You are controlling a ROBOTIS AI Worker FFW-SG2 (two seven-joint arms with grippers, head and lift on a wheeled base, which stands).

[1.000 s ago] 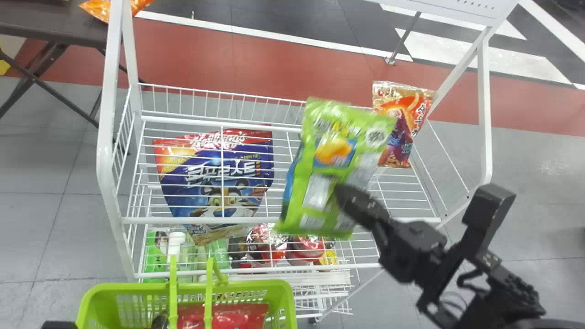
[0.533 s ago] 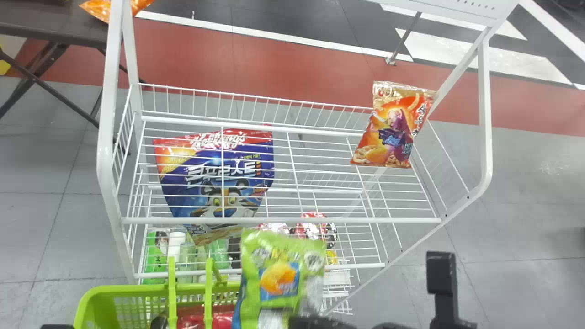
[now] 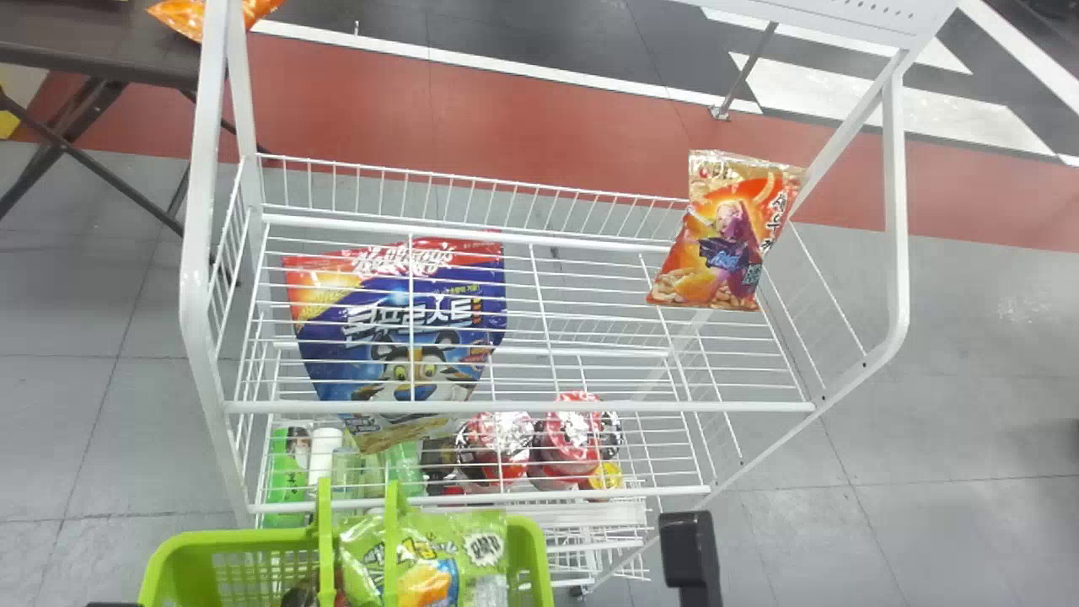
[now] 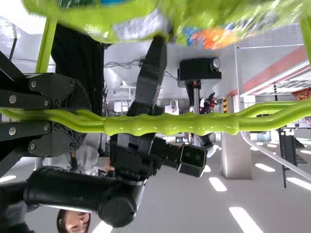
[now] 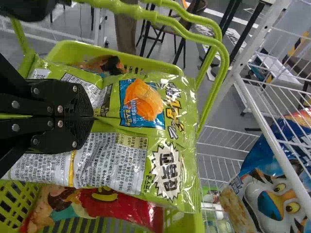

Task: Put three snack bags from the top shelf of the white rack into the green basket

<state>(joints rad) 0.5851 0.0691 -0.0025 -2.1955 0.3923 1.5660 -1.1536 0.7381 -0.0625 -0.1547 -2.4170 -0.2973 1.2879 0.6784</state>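
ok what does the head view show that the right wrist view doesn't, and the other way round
The head view adds the orange-and-purple snack bag on the top shelf's right side, and an orange bag on the dark table. The right wrist view adds the right hand, closed on the green snack bag. Both show that bag, the green basket, and the tiger-face bag behind the white rack's wires.

Here's the left hand (image 4: 80, 118), fingers clamped on the basket's green handle (image 4: 170, 124)! Just beside that handle, the right hand (image 4: 160, 46) meets the green snack bag (image 4: 116, 19) at its fingertips, its black arm (image 4: 131, 165) crossing behind the handle, and the white rack (image 4: 272, 155) stands beyond it!
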